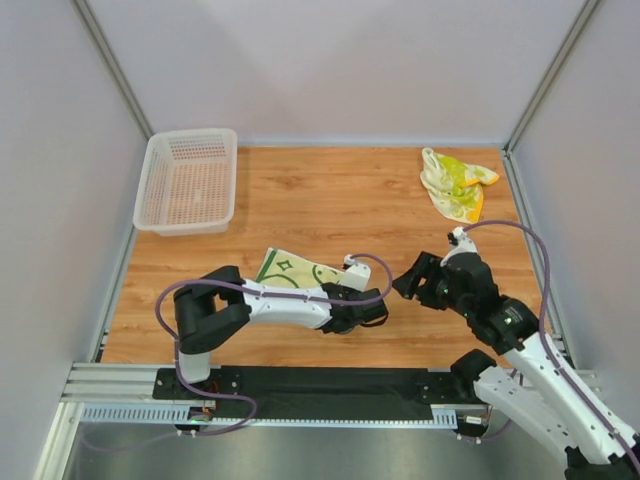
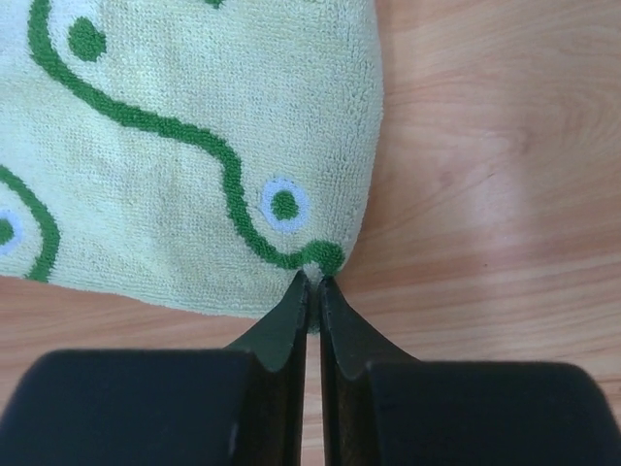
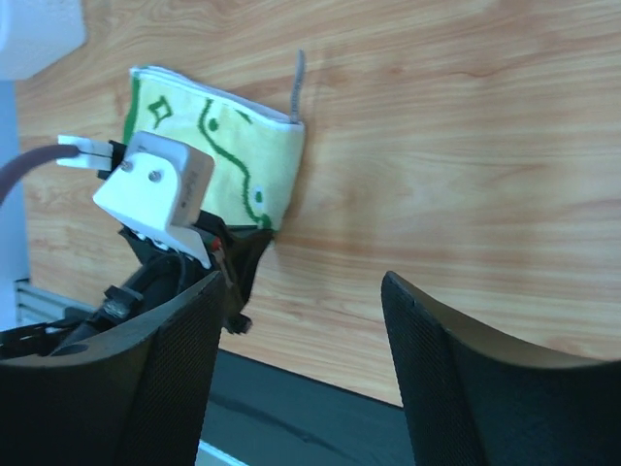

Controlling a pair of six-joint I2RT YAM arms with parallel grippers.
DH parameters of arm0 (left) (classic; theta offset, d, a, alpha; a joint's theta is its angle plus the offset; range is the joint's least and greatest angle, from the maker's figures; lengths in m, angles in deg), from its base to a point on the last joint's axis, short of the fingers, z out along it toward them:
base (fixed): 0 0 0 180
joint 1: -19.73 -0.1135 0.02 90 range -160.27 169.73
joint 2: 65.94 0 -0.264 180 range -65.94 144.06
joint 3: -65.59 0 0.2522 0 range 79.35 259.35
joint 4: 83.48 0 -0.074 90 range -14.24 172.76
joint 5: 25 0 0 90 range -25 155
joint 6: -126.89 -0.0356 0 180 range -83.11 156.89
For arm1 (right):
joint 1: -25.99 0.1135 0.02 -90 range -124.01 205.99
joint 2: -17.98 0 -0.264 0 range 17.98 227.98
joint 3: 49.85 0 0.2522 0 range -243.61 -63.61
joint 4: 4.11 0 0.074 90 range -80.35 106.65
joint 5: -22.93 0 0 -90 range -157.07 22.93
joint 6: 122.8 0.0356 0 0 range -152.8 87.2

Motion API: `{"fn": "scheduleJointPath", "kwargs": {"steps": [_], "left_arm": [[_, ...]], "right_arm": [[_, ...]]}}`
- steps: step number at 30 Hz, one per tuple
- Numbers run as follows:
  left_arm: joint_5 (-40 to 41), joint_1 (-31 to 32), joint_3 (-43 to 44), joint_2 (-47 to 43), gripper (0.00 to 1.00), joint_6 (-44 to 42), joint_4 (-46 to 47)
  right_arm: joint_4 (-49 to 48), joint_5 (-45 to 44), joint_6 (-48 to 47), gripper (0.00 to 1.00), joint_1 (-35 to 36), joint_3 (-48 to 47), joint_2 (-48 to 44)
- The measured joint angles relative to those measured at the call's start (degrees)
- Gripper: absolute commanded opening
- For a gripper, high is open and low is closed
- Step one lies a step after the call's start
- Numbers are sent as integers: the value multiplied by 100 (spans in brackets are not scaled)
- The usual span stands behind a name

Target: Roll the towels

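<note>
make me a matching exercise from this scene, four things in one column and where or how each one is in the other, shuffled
Things
1. green-line towel
2. blotched towel
3. mesh basket
4. right tool

Places and states
a. open, holding nothing
b. standing in the far left corner
c. lying crumpled in the far right corner
d. corner pinched by the left tool

Pairs: 1-d, 2-c, 3-b, 4-a
</note>
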Motion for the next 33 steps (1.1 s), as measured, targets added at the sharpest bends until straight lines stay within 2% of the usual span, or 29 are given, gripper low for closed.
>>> {"fn": "scheduleJointPath", "kwargs": {"steps": [7, 16, 23, 33], "left_arm": [[-273, -4, -887, -730, 5, 4, 407], [-531, -7, -1294, -1121, 3, 15, 627], [-597, -4, -1419, -1486, 4, 46, 640], [-623, -7, -1471, -1908, 2, 155, 612]], "right_arm": [[-1775, 1331, 459, 68, -9, 575, 1578], [-3624, 2396, 761, 67, -9, 732, 3416], [-4677, 2846, 946, 63, -9, 761, 4559], [-5615, 3126, 1147, 56, -9, 872, 5464]]}}
